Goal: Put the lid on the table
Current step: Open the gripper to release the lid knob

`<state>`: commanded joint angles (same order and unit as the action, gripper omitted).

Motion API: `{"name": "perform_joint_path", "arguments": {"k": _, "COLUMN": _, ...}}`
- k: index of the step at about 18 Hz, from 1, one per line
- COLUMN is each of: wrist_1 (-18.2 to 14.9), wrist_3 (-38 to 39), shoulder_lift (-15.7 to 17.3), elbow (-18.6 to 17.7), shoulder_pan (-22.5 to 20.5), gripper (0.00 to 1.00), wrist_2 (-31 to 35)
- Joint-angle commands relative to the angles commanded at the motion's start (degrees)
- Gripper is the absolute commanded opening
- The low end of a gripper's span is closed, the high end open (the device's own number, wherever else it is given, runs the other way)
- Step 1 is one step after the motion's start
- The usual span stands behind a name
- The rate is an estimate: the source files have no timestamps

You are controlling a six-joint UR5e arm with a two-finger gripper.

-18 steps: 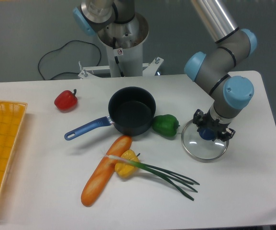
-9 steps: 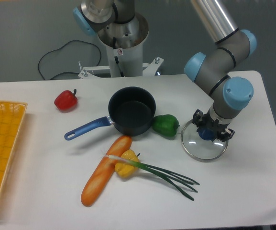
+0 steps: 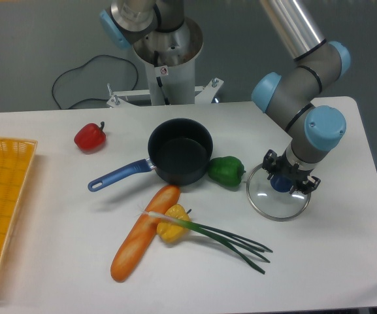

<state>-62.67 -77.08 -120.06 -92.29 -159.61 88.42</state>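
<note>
White worktop (image 3: 345, 261) fills most of the shot, grey wall behind it, and the arm's base column sits at the back edge with a black cable looping on the floor to its left.

Only one view, so here goes. The arm comes in from the top right, bends at the grey-and-blue joints and points its wrist pretty much straight down at the right side of the worktop. The hand (image 3: 285, 181) is down on the blue knob of the lid (image 3: 270, 198), black fingers either side of it, open wider than the knob as far as I can see. The lid looks flat or very nearly flat, right at the worktop surface; can't tell if the rim actually touches. It's just right of the green pepper (image 3: 226, 171), well clear of the pot (image 3: 180, 150).

Pot is mid-worktop, open, blue handle pointing left. Baguette (image 3: 142, 234), yellow pepper (image 3: 172, 221) and spring onion (image 3: 230, 240) lie in front of it. Red pepper (image 3: 90, 136) back left, yellow tray (image 3: 4, 196) at the left edge.
</note>
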Motion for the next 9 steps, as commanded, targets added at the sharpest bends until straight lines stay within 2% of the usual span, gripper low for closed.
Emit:
{"name": "perform_joint_path", "arguments": {"k": 1, "wrist_1": 0.1, "wrist_3": 0.0, "shoulder_lift": 0.0, "elbow": 0.1, "shoulder_pan": 0.0, "gripper": 0.93, "wrist_2": 0.0}}
{"name": "perform_joint_path", "arguments": {"k": 3, "wrist_1": 0.3, "wrist_3": 0.0, "shoulder_lift": 0.2, "elbow": 0.2, "shoulder_pan": 0.0, "gripper": 1.0, "wrist_2": 0.0}}
{"name": "perform_joint_path", "arguments": {"k": 9, "wrist_1": 1.1, "wrist_3": -0.2, "shoulder_lift": 1.8, "elbow": 1.2, "shoulder_pan": 0.3, "gripper": 1.0, "wrist_2": -0.2}}
